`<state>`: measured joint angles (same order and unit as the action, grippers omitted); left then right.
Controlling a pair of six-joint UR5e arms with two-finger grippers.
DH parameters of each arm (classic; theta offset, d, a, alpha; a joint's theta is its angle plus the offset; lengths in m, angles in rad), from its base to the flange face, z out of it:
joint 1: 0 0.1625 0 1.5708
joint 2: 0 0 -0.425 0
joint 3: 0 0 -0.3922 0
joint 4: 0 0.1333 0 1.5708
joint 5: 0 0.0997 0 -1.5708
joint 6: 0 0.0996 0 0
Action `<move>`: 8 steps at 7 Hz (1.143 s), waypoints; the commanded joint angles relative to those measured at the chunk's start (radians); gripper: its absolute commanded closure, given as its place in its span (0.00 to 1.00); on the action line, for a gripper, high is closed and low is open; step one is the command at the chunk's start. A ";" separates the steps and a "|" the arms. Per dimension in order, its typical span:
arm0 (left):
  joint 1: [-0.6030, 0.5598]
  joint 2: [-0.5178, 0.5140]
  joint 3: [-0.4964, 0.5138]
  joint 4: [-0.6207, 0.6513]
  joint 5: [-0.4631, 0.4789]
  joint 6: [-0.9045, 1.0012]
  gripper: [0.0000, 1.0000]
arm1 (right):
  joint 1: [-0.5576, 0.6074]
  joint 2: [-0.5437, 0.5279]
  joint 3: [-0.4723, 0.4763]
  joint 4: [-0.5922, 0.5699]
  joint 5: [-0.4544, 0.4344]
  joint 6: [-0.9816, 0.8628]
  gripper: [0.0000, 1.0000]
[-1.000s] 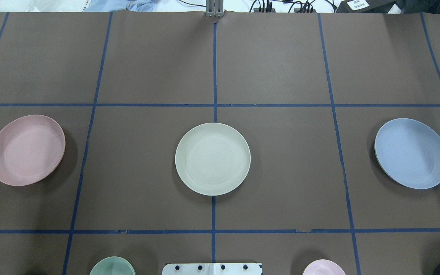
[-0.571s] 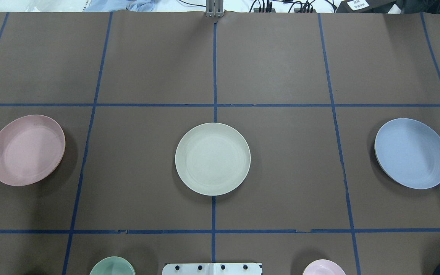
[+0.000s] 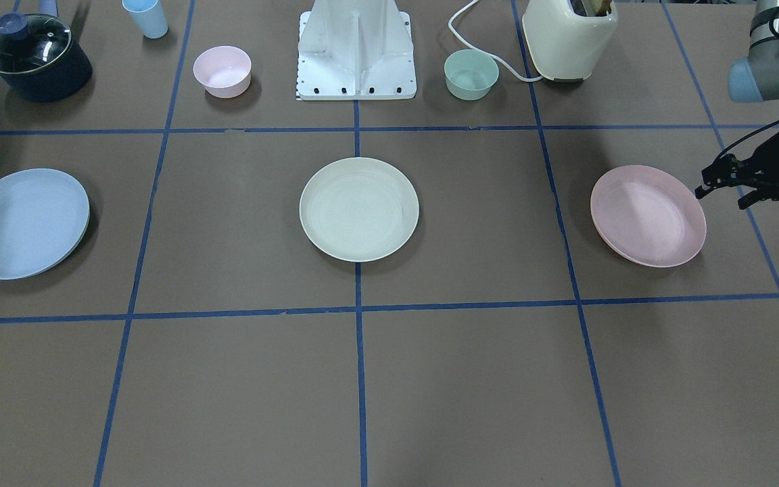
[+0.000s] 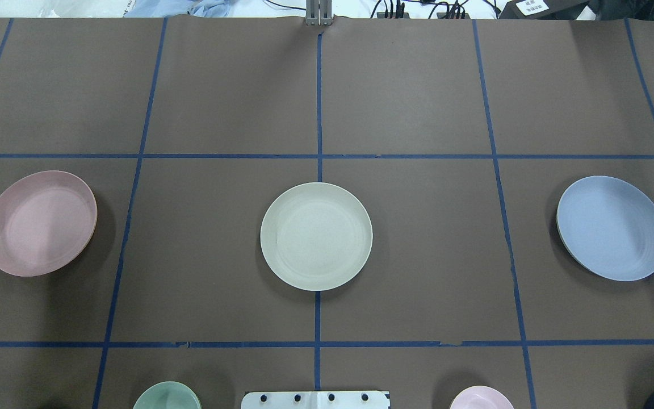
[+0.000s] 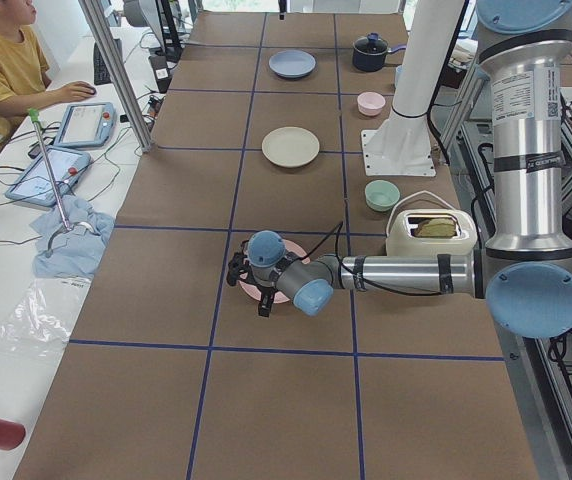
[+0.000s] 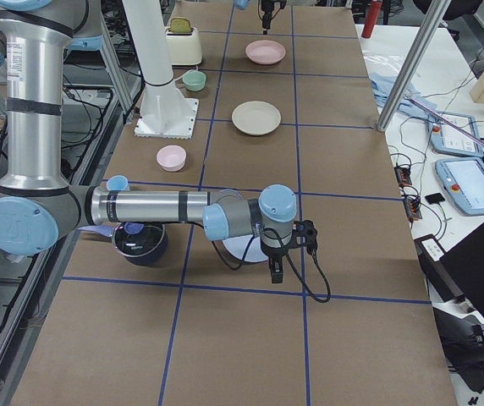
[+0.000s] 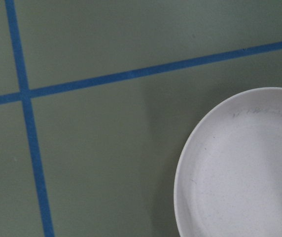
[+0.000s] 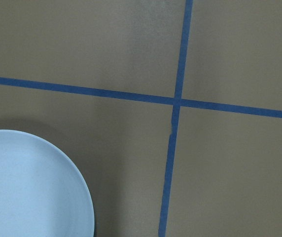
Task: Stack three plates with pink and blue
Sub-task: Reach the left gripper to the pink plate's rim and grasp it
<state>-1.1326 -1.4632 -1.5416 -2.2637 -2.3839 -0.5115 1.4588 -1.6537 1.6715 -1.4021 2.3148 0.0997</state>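
Three plates lie apart in a row on the brown table. The cream-white plate (image 4: 315, 236) is in the middle. The pale pink plate (image 4: 40, 222) is on my left and the light blue plate (image 4: 612, 227) on my right. My left gripper (image 3: 721, 193) hovers just beyond the pink plate's (image 3: 648, 215) outer rim, open and empty. Its wrist view shows that plate's rim (image 7: 239, 163). My right gripper (image 6: 291, 251) is beside the blue plate (image 6: 242, 247). It shows only in the exterior right view, open and empty. Its wrist view shows the blue plate's edge (image 8: 32, 187).
Along the robot's side stand a dark lidded pot (image 3: 34, 57), a light blue cup (image 3: 145, 17), a pink bowl (image 3: 222, 70), the white robot base (image 3: 356, 47), a mint bowl (image 3: 471, 74) and a cream toaster (image 3: 569, 37). An operator sits beyond the table's far side.
A black part of my left gripper has come into the overhead view at the left edge, next to the pink plate. The plates have not moved.
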 commanded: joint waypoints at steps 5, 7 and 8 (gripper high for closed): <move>0.063 -0.026 0.113 -0.131 0.005 -0.042 0.83 | 0.000 0.000 0.001 0.000 0.003 -0.002 0.00; 0.066 -0.037 0.113 -0.131 0.000 -0.085 1.00 | 0.000 0.000 0.004 0.000 0.005 -0.002 0.00; 0.066 -0.042 0.106 -0.132 -0.001 -0.087 1.00 | 0.000 0.000 0.004 0.000 0.005 -0.002 0.00</move>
<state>-1.0671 -1.4980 -1.4303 -2.3947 -2.3837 -0.5853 1.4588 -1.6536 1.6743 -1.4021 2.3191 0.0982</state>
